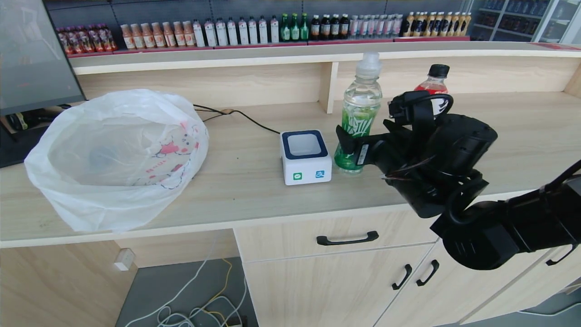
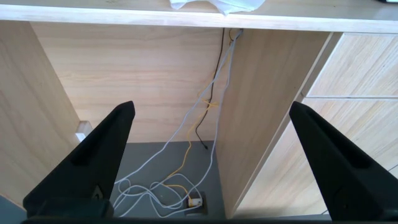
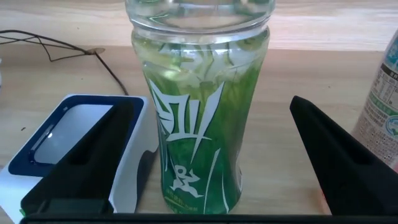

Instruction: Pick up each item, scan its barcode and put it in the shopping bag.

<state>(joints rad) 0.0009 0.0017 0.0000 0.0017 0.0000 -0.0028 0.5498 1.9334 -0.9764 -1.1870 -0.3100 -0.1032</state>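
As right end effector (image 3: 214,102) gapes, bottle (image 3: 199,174) stands between.

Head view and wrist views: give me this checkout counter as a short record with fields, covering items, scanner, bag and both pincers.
Green bottle: upright on the counter, just right of the scanner, not yet lifted.
Black-capped bottle: upright, behind the right arm.
Scanner: white box, mid-counter, window up.
Shopping bag: open-mouthed, at the counter's left end.
Right pincer: open, one finger on each side of the green bottle.
Left pincer: open, in front of the counter.
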